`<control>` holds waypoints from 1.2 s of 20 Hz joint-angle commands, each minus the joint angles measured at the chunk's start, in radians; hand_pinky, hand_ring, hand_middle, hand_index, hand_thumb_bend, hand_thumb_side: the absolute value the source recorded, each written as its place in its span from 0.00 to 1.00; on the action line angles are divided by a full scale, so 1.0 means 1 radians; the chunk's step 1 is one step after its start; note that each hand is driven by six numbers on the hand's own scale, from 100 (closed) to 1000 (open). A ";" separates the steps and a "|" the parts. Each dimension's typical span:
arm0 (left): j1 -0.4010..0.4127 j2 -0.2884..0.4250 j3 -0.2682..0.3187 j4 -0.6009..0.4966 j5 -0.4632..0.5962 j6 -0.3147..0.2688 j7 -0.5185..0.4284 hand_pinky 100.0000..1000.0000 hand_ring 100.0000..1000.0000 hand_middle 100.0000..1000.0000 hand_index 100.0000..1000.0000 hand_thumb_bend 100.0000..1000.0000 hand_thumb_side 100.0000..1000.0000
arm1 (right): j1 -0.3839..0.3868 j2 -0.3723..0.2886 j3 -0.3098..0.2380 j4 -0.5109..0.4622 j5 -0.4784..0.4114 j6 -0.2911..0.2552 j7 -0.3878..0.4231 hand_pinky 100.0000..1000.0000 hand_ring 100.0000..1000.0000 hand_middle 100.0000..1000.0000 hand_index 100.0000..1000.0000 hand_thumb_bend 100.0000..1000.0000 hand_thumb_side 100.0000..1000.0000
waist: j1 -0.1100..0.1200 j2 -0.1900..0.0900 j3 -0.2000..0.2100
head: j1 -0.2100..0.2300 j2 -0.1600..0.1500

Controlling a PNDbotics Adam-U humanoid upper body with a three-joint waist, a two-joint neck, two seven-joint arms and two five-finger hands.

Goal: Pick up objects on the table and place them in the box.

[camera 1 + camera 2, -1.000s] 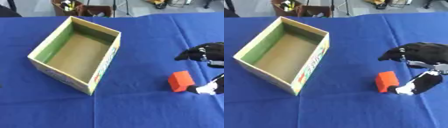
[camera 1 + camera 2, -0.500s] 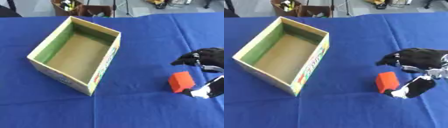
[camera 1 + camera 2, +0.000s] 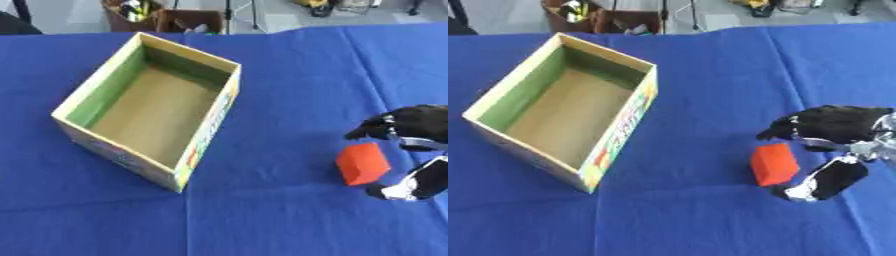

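Between your right hand (image 3: pixel 833 131)'s curved fingers (image 3: pixel 779 131) and thumb (image 3: pixel 815 184) sits the red block (image 3: pixel 773 164) on the blue cloth (image 3: pixel 710 75), bracketed, contact unclear. Box (image 3: pixel 614 136) stands well left of them, open.

No text, number or brand is showing legibly anywhere. The box (image 3: pixel 614 137) is carrying coloured printing in red, green and blue along its outer side wall, but the marks are blurring into patches and no letters can be made out. The red block (image 3: pixel 774 164) is showing plain faces.
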 commanded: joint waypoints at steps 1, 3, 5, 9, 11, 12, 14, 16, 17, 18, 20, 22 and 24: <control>-0.003 0.014 -0.005 -0.019 0.001 0.001 -0.005 0.25 0.56 0.62 0.73 0.00 0.82 | -0.013 -0.020 -0.011 0.019 0.020 0.003 -0.013 0.80 0.84 0.81 0.97 0.29 0.75 | -0.002 -0.015 0.001 | -0.005 -0.012; -0.003 0.013 -0.005 -0.019 0.001 0.001 -0.006 0.25 0.56 0.62 0.73 0.00 0.82 | -0.014 -0.020 -0.012 0.032 0.024 0.006 -0.020 0.80 0.84 0.81 0.97 0.27 0.75 | -0.002 -0.013 0.000 | -0.006 -0.012; -0.003 0.013 -0.006 -0.019 0.000 0.001 -0.006 0.25 0.56 0.62 0.73 0.00 0.82 | -0.016 -0.019 -0.012 0.044 0.024 0.007 -0.024 0.80 0.84 0.80 0.96 0.27 0.75 | -0.003 -0.012 0.000 | -0.008 -0.013; -0.004 0.011 -0.005 -0.019 0.000 0.001 -0.006 0.25 0.56 0.62 0.73 0.00 0.82 | -0.016 -0.015 -0.007 0.052 0.016 -0.002 -0.023 0.80 0.83 0.78 0.94 0.27 0.74 | -0.002 -0.008 0.002 | -0.009 -0.013; -0.004 0.011 -0.005 -0.019 -0.001 0.001 -0.006 0.25 0.56 0.62 0.73 0.00 0.82 | -0.015 -0.014 0.000 0.048 0.008 -0.012 -0.015 0.81 0.83 0.77 0.94 0.29 0.74 | -0.002 -0.007 0.003 | -0.010 -0.013; -0.004 0.010 -0.004 -0.019 -0.001 0.000 -0.006 0.25 0.56 0.62 0.73 0.00 0.82 | -0.015 -0.014 0.002 0.045 0.003 -0.018 -0.010 0.81 0.83 0.77 0.94 0.29 0.74 | -0.002 -0.006 0.003 | -0.010 -0.012; -0.004 0.010 -0.004 -0.019 -0.001 0.001 -0.006 0.25 0.56 0.62 0.73 0.00 0.82 | -0.015 -0.015 0.005 0.038 -0.005 -0.026 -0.002 0.81 0.83 0.75 0.92 0.29 0.73 | -0.002 -0.005 0.003 | -0.010 -0.012; -0.004 0.009 -0.005 -0.019 -0.002 0.001 -0.007 0.25 0.56 0.62 0.73 0.00 0.82 | -0.016 -0.016 0.008 0.035 -0.010 -0.029 0.003 0.81 0.83 0.74 0.91 0.29 0.71 | -0.002 -0.004 0.003 | -0.010 -0.013; -0.005 0.009 -0.005 -0.019 -0.001 0.001 -0.008 0.25 0.56 0.62 0.73 0.00 0.82 | -0.017 -0.017 0.011 0.038 -0.009 -0.030 0.006 0.80 0.83 0.74 0.91 0.29 0.71 | -0.003 -0.004 0.003 | -0.011 -0.013; -0.005 0.009 -0.005 -0.019 -0.001 0.001 -0.009 0.25 0.56 0.62 0.73 0.00 0.82 | -0.018 -0.017 0.014 0.043 -0.007 -0.031 0.008 0.80 0.83 0.74 0.90 0.30 0.70 | -0.003 -0.003 0.004 | -0.011 -0.014; -0.005 0.008 -0.005 -0.019 -0.001 0.001 -0.009 0.25 0.56 0.62 0.73 0.00 0.82 | -0.020 -0.016 0.018 0.053 -0.002 -0.032 0.006 0.80 0.82 0.71 0.87 0.28 0.69 | -0.003 -0.001 0.005 | -0.011 -0.014; -0.005 0.008 -0.006 -0.019 -0.001 0.000 -0.010 0.25 0.56 0.62 0.73 0.00 0.82 | -0.023 -0.014 0.020 0.067 0.007 -0.026 -0.004 0.79 0.80 0.65 0.83 0.24 0.65 | -0.003 0.000 0.006 | -0.012 -0.013; -0.006 0.008 -0.006 -0.019 -0.001 0.000 -0.011 0.25 0.56 0.62 0.73 0.00 0.82 | -0.027 -0.012 0.021 0.080 0.021 -0.014 -0.029 0.77 0.78 0.58 0.75 0.17 0.60 | -0.003 0.001 0.007 | -0.012 -0.013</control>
